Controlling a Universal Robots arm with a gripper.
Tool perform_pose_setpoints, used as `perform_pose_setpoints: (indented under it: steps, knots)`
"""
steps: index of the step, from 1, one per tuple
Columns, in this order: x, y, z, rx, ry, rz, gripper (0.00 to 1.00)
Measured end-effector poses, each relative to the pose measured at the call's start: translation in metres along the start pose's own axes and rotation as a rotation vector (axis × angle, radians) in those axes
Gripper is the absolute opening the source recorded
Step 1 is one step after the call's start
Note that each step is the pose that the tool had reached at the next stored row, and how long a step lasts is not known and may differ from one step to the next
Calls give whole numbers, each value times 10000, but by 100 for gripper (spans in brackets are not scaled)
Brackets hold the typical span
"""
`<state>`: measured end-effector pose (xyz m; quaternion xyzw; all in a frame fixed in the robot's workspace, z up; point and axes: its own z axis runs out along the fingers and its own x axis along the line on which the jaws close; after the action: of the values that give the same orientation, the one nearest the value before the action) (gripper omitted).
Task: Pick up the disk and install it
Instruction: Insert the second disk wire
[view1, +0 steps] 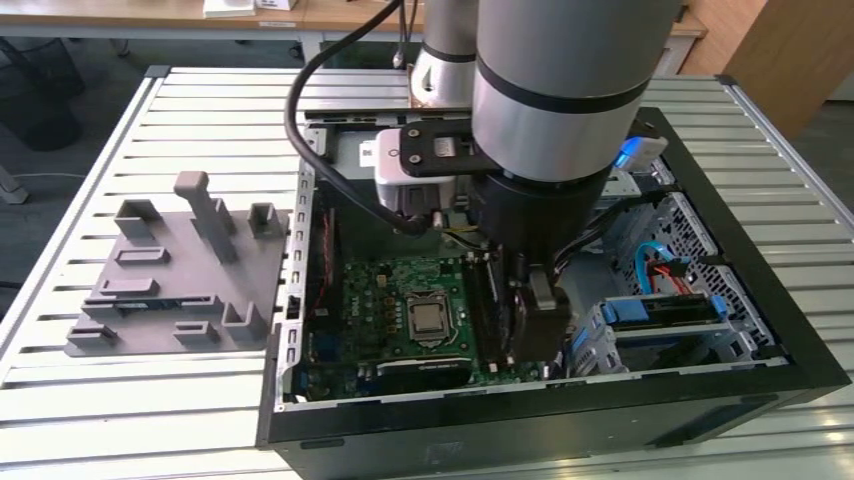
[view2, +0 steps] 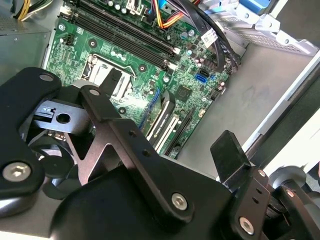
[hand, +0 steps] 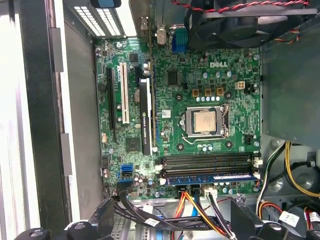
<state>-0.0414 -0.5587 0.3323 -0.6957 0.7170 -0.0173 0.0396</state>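
Note:
The disk (view1: 657, 312), a flat drive with blue plastic along its edges, sits in the silver bay (view1: 667, 345) at the front of the open computer case, on the exterior view's right. My gripper (view1: 541, 318) hangs inside the case just beside that bay, over the right edge of the green motherboard (view1: 400, 310). In the second wrist view the gripper (view2: 172, 115) is open: its two black fingers (view2: 229, 150) stand wide apart, with only the motherboard (view2: 150, 65) showing between them. The gripper touches nothing.
The black case wall (view1: 534, 425) rings the work area. A grey holder (view1: 180, 265) with upright posts lies on the slatted table at the exterior view's left. Red and blue cables (view1: 657, 265) run above the bay. A grey box (hand: 290, 75) and a fan (hand: 235, 22) border the board.

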Motion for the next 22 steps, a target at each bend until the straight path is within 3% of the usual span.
perform_pose_setpoints:
  steps: [16,22]
  knots:
    - [-2,-52,4,0,1,0,99]
    - [-5,-59,-85,0,0,1,99]
